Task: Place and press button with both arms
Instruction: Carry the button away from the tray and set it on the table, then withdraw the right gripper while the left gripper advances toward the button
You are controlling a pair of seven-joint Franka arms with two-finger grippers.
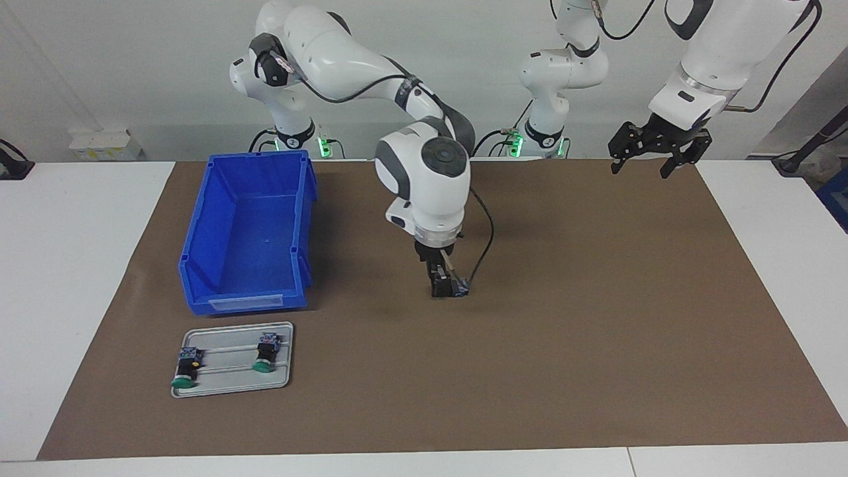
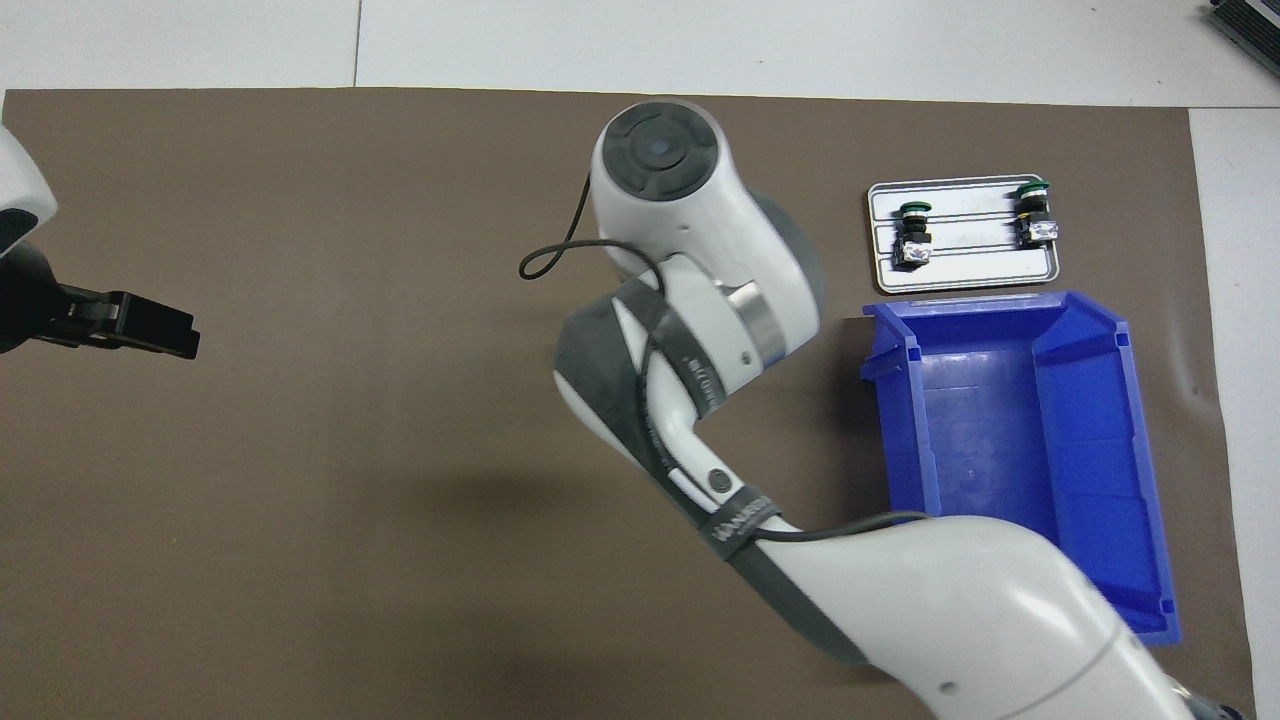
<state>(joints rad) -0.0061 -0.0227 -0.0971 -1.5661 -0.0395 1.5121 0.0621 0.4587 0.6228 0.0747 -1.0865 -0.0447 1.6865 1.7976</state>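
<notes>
My right arm reaches to the middle of the brown mat (image 1: 596,318). Its gripper (image 1: 442,286) is raised above the mat, open and empty. In the overhead view the arm covers it. A green-capped button (image 1: 266,351) lies on the grey tray (image 1: 232,387), also in the overhead view (image 2: 912,237). Beside it lies a button with a yellow spot (image 1: 187,366). My left gripper (image 1: 641,167) waits open and empty, raised over the mat's edge at the left arm's end; it also shows in the overhead view (image 2: 150,330).
An empty blue bin (image 1: 248,232) stands at the right arm's end of the mat, nearer to the robots than the tray. White table (image 1: 73,278) borders the mat at both ends. A black cable loops from the right arm's wrist.
</notes>
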